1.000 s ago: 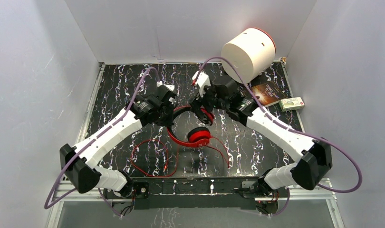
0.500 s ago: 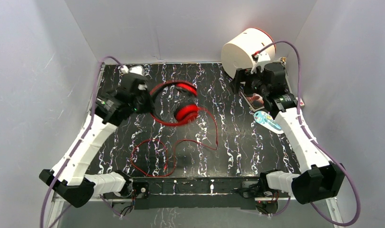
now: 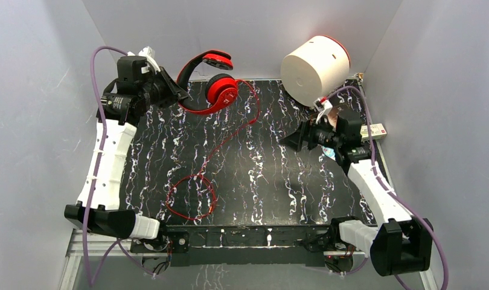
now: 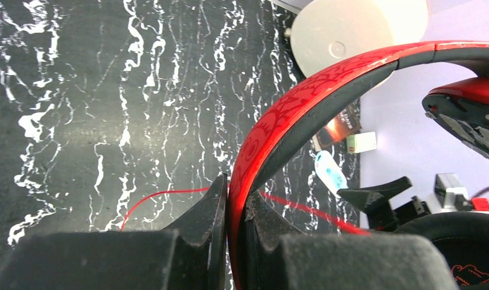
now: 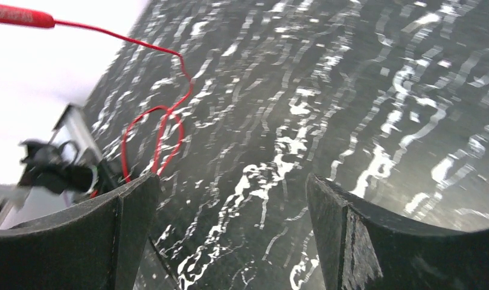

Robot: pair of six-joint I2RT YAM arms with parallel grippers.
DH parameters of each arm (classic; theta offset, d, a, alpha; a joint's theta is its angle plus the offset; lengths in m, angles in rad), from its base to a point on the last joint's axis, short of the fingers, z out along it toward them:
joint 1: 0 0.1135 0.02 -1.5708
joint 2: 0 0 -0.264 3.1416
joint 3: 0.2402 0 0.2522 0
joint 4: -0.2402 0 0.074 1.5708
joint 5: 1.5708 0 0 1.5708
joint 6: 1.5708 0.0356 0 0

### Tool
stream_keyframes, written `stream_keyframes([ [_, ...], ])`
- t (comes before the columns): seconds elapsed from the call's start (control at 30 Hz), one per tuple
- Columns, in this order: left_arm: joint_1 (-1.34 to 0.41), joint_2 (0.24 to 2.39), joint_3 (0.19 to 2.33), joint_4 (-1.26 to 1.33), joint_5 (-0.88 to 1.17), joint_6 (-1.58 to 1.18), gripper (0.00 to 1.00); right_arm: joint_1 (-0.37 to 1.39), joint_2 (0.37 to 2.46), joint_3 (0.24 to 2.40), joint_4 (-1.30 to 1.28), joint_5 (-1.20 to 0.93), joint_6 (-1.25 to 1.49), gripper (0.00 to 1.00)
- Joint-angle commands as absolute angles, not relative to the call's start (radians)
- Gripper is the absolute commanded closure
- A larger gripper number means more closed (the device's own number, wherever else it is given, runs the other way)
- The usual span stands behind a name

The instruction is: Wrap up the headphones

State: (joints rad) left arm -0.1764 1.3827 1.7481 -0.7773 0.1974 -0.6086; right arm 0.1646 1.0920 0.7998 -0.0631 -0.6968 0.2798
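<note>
Left pincer [image 4: 233, 196] clamps headband [image 4: 302, 99]; headphones [image 3: 221, 92] seemingly aloft.

Hidden and cropped parts
Headphones [image 4: 278, 115]: headband section concealed between left jaws; earcups beyond the jaws cropped by frame edges.

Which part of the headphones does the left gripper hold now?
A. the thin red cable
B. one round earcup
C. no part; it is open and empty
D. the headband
D: in the left wrist view the left gripper is shut on the red headband of the headphones, and the cable trails away outside its fingers.
</note>
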Motion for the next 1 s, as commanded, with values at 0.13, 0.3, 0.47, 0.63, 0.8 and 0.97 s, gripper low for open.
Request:
stream_keyframes([
  [0.13, -0.146, 1.283, 1.768, -0.762, 0.309, -0.627, 1.00, 0.343, 1.105, 0.691, 0.556, -0.922, 0.250, 0.01],
  [0.3, -0.146, 1.231, 1.745, -0.764, 0.321, -0.668, 1.00, 0.526, 1.216, 0.673, 0.831, -0.794, 0.241, 0.03],
  [0.47, -0.146, 1.212, 1.763, -0.780, 0.309, -0.672, 1.00, 0.584, 1.371, 0.684, 1.010, -0.766, 0.263, 0.05],
  [0.63, -0.146, 1.190, 1.771, -0.767, 0.307, -0.690, 1.00, 0.583, 1.425, 0.679, 1.131, -0.707, 0.310, 0.13],
  [0.8, -0.146, 1.185, 1.775, -0.757, 0.302, -0.694, 1.00, 0.583, 1.463, 0.708, 1.155, -0.746, 0.357, 0.22],
  [0.97, -0.146, 1.187, 1.770, -0.731, 0.312, -0.711, 1.00, 0.587, 1.466, 0.683, 1.231, -0.755, 0.416, 0.19],
])
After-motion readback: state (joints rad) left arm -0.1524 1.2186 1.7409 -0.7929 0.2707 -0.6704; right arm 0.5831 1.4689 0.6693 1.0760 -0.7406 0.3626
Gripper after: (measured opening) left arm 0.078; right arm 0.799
